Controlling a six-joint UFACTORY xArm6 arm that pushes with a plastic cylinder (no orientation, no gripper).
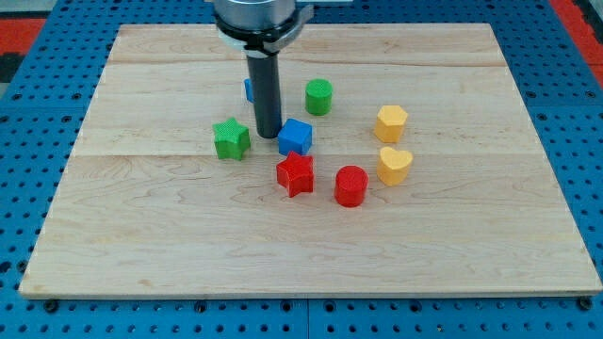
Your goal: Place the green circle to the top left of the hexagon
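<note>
- My tip (268, 135) rests on the board, holding nothing, just left of a blue block (295, 137).
- The green circle (318, 97), a short ridged cylinder, stands up-right of it.
- The yellow hexagon (391, 123) sits farther right.

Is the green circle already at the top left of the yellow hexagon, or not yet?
Already upper left: the green circle lies left of and slightly above the yellow hexagon, apart from it. My tip is beside the blue block.
</note>
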